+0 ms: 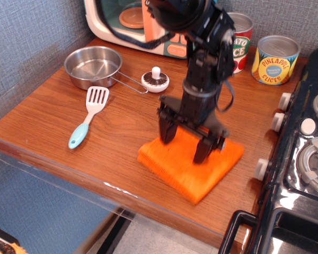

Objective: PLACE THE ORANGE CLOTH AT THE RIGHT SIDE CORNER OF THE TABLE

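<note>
Claw (185, 143) is pointing down with its two fingers spread wide, tips pressing onto the orange cloth (193, 169); nothing is gripped between them. Cloth is lying flat on the surface (116, 132), near the front edge, toward the right, just left of the black stove (302, 174). Pan (93, 65), spatula (89, 115) and mushroom toy (155, 80) are sitting well apart to the left rear. Pineapple tin (275, 59) is standing at the back right.

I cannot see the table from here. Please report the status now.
Gripper open, fingers pressing down on orange cloth. Cloth near front edge of table, beside stove. Nothing in the way.
</note>
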Motion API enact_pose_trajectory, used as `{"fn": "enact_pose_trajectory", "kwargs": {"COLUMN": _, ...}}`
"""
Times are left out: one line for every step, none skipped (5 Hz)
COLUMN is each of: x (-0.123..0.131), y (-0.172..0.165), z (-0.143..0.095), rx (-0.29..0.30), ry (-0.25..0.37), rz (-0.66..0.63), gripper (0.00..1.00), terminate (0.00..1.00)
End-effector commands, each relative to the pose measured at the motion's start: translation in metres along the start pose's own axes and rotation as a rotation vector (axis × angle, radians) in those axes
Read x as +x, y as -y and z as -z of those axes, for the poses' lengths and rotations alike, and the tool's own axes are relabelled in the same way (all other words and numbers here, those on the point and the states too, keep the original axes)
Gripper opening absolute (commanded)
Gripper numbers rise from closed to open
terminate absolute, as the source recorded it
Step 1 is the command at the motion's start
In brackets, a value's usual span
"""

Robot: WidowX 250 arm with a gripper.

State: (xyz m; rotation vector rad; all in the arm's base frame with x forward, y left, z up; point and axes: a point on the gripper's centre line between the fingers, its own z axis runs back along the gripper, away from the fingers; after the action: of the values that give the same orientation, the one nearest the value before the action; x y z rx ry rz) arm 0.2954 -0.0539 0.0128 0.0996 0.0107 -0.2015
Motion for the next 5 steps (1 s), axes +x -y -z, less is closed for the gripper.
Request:
{"fn": "enact_pose_trajectory", "kwargs": {"x": -0.015, "y": 0.0, "z": -0.012, "rx": 0.024, "ry": 0.034, "rz": -0.002, "gripper": 1.0, "terminate": 0.0}}
{"fn": "enact_pose_trajectory", "kwargs": {"x": -0.011, "y": 0.001, "z": -0.016, "rx": 0.013, "ry": 0.059, "rz": -0.017, "gripper": 1.0, "terminate": 0.0}}
{"fn": "enact_pose_trajectory", "kwargs": {"x": 0.004, "y": 0.002, "z": -0.045, "rx": -0.036, "ry": 0.158, "rz": -0.019, "gripper": 1.0, "terminate": 0.0}}
{"fn": "enact_pose_trajectory", "kwargs": {"x": 0.009, "y": -0.005, "z": -0.08, "rx": -0.079, "ry": 0.237, "rz": -0.013, "gripper": 1.0, "terminate": 0.0}}
{"fn": "enact_pose_trajectory", "kwargs": {"x": 0.008, "y": -0.011, "z": -0.088, "rx": -0.105, "ry": 0.239, "rz": -0.005, "gripper": 1.0, "terminate": 0.0}}
